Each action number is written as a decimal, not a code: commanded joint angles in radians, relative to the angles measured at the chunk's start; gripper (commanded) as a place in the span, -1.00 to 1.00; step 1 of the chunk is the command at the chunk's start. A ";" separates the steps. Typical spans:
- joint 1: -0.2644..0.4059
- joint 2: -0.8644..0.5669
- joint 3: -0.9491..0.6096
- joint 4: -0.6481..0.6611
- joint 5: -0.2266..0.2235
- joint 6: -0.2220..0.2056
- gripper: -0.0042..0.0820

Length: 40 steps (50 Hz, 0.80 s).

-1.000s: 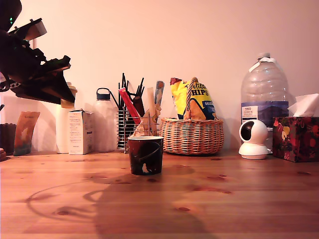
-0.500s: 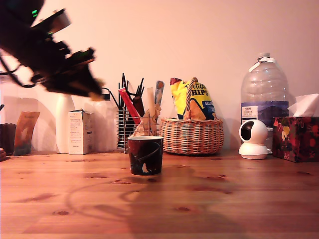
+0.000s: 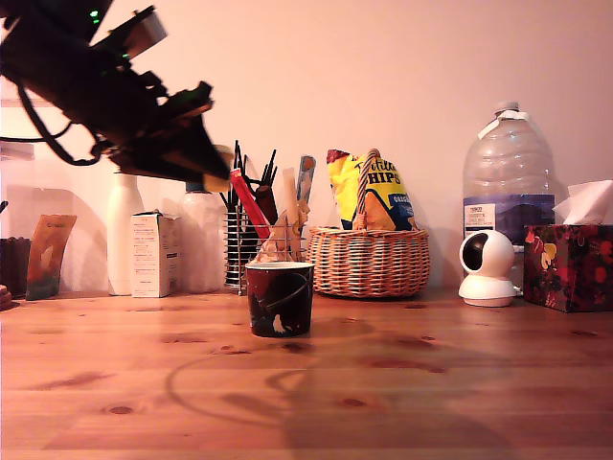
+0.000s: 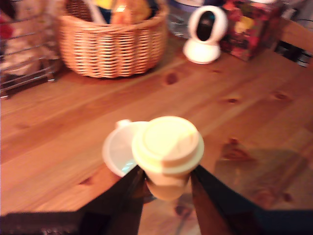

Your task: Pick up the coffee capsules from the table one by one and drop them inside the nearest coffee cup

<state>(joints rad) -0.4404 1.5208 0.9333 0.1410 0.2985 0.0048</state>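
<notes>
Up in the air on the exterior view's left, the gripper [image 3: 222, 174] hangs above the table [image 3: 431, 383], tilted downward toward the coffee cup [image 3: 280, 298]. From the wrist view its two dark fingers [image 4: 128, 188] are clenched on a coffee capsule [image 4: 167, 147], a pale cream pot with a flat foil top, held clear of the wood. Just left of it in that view shows the pale round rim of the cup [image 4: 115, 149], partly hidden by the capsule.

The cup stands upright near the middle of the table, well in front of the row of things along the wall: a wicker basket [image 3: 369, 261] with snack bags, a wire utensil holder [image 3: 247, 244], a small white camera [image 3: 487, 267], a big water bottle [image 3: 508, 182] and a patterned tissue box [image 3: 570, 264].
</notes>
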 commanded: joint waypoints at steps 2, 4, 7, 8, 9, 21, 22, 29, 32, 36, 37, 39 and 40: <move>-0.013 -0.015 -0.008 0.000 -0.018 -0.009 -0.44; -0.018 -0.014 -0.002 -0.013 -0.020 -0.009 -0.44; -0.024 -0.008 0.010 -0.029 -0.023 -0.009 -0.44; -0.026 -0.008 0.015 -0.037 -0.025 -0.009 -0.44; -0.027 -0.007 0.019 -0.042 -0.030 -0.007 -0.44; -0.041 0.075 0.135 -0.156 -0.045 -0.005 -0.44; -0.041 0.086 0.146 -0.167 -0.045 -0.005 -0.44; -0.048 0.159 0.220 -0.228 -0.048 -0.005 -0.44; -0.050 0.192 0.253 -0.251 -0.051 -0.005 -0.44; -0.052 0.234 0.297 -0.290 -0.058 -0.004 -0.44; -0.052 0.243 0.307 -0.298 -0.059 -0.003 -0.44; -0.052 0.262 0.330 -0.315 -0.061 -0.002 -0.44; -0.053 0.270 0.341 -0.325 -0.066 0.004 -0.44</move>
<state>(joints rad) -0.4896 1.7718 1.2415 -0.1787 0.2371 0.0017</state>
